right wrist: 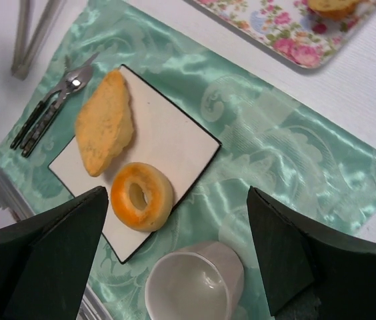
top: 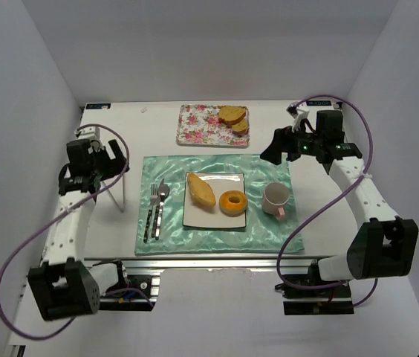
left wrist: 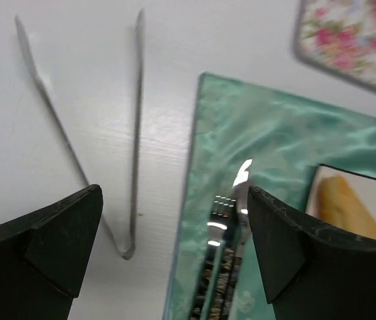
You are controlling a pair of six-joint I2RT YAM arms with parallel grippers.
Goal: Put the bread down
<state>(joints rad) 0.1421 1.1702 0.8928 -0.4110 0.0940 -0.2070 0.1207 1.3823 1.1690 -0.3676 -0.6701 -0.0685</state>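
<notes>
- Left pincer (left wrist: 175, 213) hangs with its jaws spread wide, released, nothing between them. Below it sits the 9 o'clock edge of the placemat (top: 261, 238).
- Right pincer (right wrist: 178, 200) is released as well, jaws wide and gripping nothing, hovering off the placemat's 2 o'clock corner.
- The bread roll (top: 201, 192) lies on the plate (top: 213, 217), towards its 9 o'clock side and inside the rim.
- One ring-shaped bun (top: 232, 202) sits just beside the roll, at the plate's 4 o'clock.
- The plate is in the middle of the placemat, with green margin showing on all four sides.
- One mug (top: 275, 199) stands on the placemat at the plate's 3 o'clock, close to the rim but apart from it.
- Three pieces of cutlery (top: 162, 195) lie side by side at the plate's 9 o'clock, near the placemat's edge.
- One pair of tongs (left wrist: 137, 133) lies on the bare desk (top: 143, 134), just off the placemat at 9 o'clock.
- One floral tray (top: 198, 123) sits at 12 o'clock, with a strip of bare desk between it and the placemat.
- Two toasted slices (top: 232, 115) sit in the tray's 3 o'clock end.
- The placemat's 6 o'clock edge runs right along the near edge of the desk.
- White walls close the desk in at 9, 12 and 3 o'clock.
</notes>
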